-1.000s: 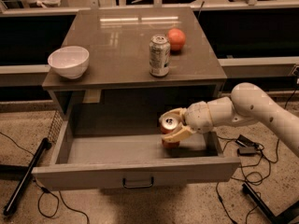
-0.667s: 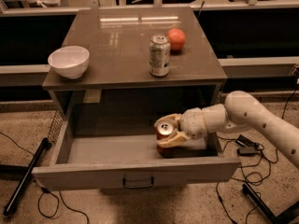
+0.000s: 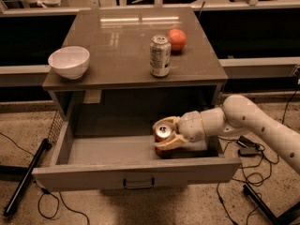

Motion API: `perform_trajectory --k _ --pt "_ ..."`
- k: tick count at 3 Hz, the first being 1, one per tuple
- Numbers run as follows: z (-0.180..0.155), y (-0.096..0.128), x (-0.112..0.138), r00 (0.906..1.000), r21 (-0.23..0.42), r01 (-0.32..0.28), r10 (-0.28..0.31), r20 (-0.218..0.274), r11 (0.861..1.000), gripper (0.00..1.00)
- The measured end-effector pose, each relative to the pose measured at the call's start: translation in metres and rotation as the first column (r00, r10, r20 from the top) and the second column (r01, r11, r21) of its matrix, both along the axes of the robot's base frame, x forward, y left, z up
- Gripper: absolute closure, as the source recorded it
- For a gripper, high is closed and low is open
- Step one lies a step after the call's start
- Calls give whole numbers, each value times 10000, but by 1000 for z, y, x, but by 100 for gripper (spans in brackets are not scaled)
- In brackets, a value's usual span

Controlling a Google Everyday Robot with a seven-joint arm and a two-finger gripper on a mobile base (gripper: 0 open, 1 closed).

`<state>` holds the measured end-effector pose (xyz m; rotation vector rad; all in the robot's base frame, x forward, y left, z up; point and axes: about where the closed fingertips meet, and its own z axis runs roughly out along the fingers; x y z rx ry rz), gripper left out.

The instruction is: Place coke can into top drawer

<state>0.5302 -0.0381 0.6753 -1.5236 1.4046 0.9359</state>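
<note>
The coke can (image 3: 162, 133) is being released by the gripper (image 3: 165, 136) inside the open top drawer (image 3: 108, 150), right of centre. If released before being seated on the drawer floor, it may topple and roll.

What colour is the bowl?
White bowl, camera view. The gripper is releasing the coke can inside the top drawer.

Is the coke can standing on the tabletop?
No, the gripper is releasing the coke can inside the open top drawer.
</note>
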Motion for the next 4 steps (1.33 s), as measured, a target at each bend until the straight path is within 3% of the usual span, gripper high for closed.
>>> perform_trajectory --k 2,3,4 --pt "-1 4 -1 10000 21 -86 86 -22 10000 7" --pt "0 6 -2 9999 45 -136 136 -13 9999 0" --pt "26 8 -8 9983 216 -447 439 382 9988 0"
